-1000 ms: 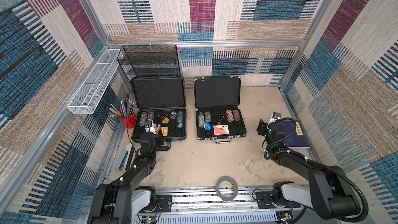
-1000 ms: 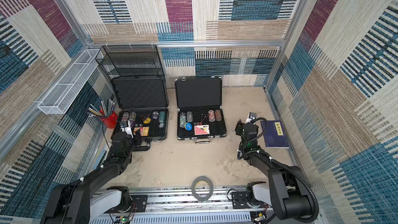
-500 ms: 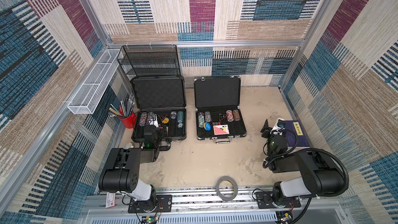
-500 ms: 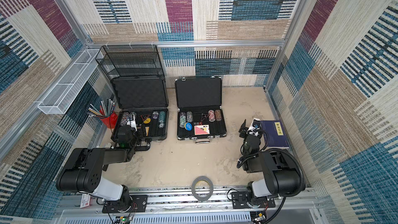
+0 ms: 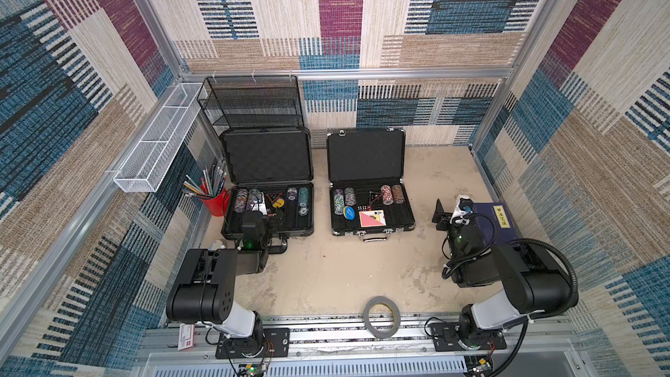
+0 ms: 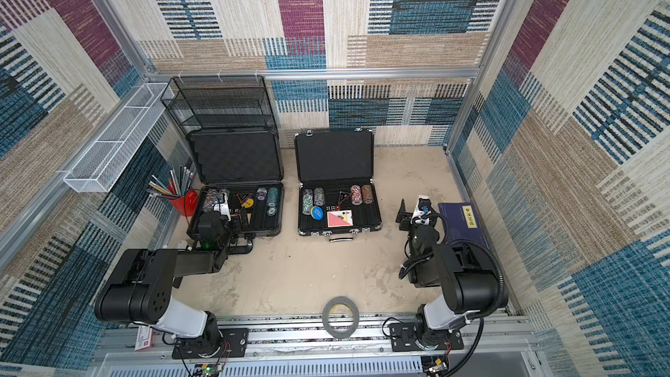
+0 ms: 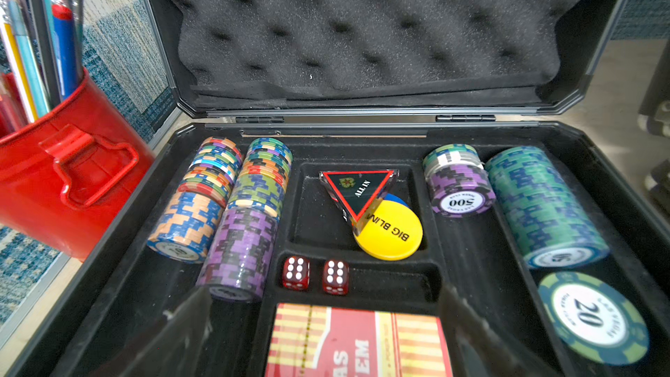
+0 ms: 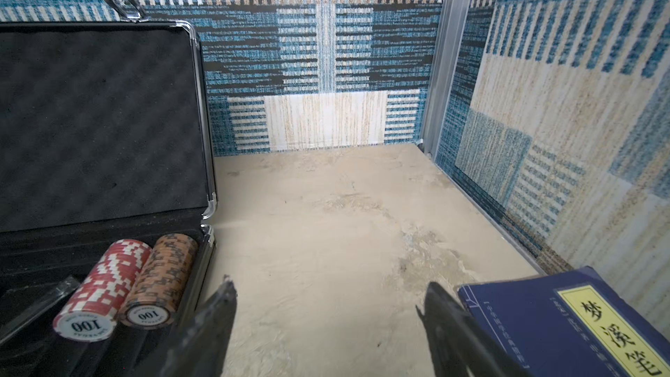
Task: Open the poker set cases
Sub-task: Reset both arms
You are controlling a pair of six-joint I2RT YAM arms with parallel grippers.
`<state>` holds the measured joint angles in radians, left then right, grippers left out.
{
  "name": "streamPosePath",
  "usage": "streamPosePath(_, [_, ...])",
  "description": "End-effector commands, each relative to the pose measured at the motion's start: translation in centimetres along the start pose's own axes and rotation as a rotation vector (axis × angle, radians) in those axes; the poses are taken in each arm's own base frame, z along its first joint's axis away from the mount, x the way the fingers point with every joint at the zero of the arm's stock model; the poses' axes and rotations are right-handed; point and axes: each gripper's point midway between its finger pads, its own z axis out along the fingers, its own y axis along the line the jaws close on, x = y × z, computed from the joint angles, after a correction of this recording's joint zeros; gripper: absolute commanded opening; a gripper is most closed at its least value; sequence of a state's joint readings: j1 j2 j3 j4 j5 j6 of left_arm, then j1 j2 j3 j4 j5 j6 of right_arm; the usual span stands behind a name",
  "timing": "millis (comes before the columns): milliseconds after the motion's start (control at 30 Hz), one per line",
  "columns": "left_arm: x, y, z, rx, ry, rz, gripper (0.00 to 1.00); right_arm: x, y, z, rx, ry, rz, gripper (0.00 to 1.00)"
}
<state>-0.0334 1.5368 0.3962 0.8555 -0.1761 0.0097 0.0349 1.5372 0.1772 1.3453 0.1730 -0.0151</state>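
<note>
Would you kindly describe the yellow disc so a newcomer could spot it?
Find the larger open case beside the red pencil cup. In its centre pocket lies the yellow disc, under a black triangle; unlike the striped chips, it is plain yellow.

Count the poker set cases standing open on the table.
2. The larger case, lid up, sits beside the red cup; the slimmer case, lid up, sits between it and the blue book. No other shows.

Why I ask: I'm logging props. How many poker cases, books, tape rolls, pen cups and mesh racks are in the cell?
Poker set cases: 2, larger case and slimmer case
Book: 1
Tape roll: 1
Red pen cup: 1
Mesh racks: 2, black rack and white basket
Total: 7
</note>
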Motion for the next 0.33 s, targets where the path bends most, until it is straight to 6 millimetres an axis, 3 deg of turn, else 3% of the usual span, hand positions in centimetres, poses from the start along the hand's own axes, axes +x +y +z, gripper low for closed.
streamPosePath(0, [-0.55,-0.16,0.08,0.010,-0.019,0.006,0.99,-0.62,0.14,0.05,-0.007,-0.033,0.009,1.00])
streamPosePath(300, [-0.59,-0.05,0.22,0.026,-0.014,-0.003,0.99,-0.60,0.08,0.06,-0.004,-0.031,0.012,0.99])
